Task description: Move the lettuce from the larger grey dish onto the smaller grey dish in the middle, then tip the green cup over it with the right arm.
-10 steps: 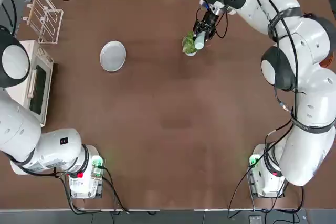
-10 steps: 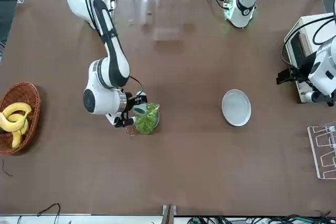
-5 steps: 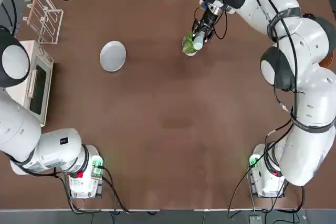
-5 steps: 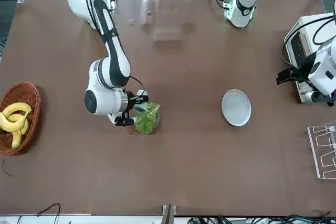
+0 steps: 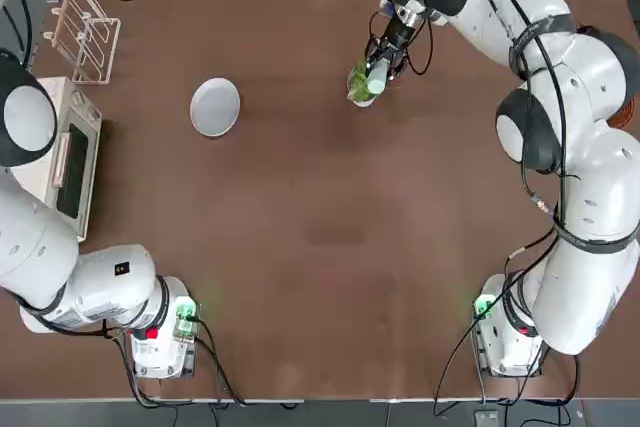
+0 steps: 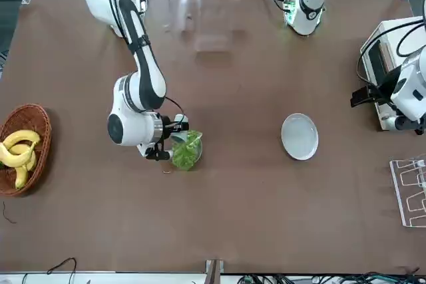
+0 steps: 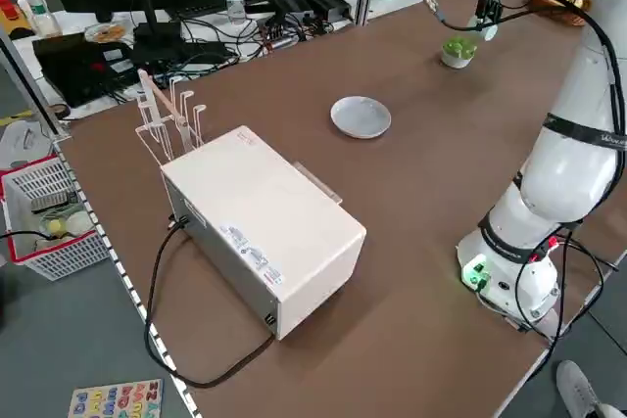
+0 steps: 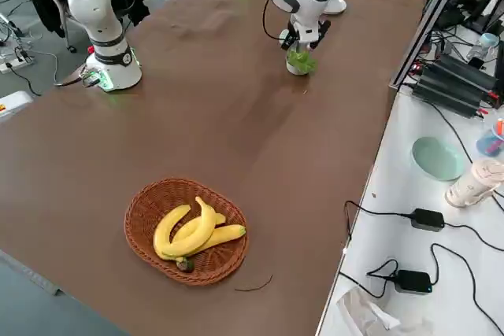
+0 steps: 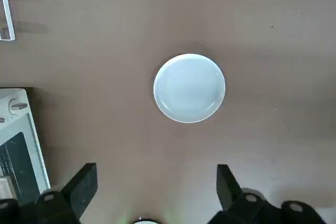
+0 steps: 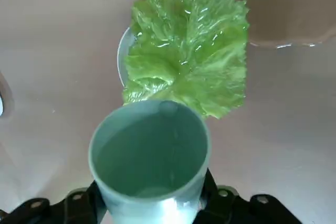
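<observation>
Lettuce (image 10: 186, 51) in bowl (image 10: 124, 56), just beyond right claw (image 10: 152, 195) pinching green cup (image 10: 149, 156).

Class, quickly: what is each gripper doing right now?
Left gripper: open, holding nothing.
Right gripper: closed on the pale mint-green cylindrical cup.
</observation>
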You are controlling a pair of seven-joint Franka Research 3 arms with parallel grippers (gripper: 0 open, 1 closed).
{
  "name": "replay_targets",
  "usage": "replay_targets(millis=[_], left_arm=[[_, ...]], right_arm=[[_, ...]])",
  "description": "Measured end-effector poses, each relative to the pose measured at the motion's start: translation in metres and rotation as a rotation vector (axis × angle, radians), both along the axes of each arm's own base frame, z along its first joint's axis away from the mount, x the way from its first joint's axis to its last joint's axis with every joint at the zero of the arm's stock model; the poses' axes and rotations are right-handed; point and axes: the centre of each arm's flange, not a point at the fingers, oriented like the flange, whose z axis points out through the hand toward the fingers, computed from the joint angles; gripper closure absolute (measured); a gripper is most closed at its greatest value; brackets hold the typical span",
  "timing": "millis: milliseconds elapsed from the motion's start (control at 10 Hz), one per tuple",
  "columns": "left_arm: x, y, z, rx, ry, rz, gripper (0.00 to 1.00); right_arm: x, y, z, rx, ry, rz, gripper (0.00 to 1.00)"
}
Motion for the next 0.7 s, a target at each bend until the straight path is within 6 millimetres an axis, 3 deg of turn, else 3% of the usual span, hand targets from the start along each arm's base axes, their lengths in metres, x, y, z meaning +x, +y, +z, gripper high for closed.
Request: replay_targets(millis=[700], left_arm=[[0.0009, 0.0014, 0.0008, -0.002, -0.003, -0.004, 0.0]], right_arm=[[-0.0002, 0.006, 0.0038, 0.011, 0.002, 0.002, 0.32]])
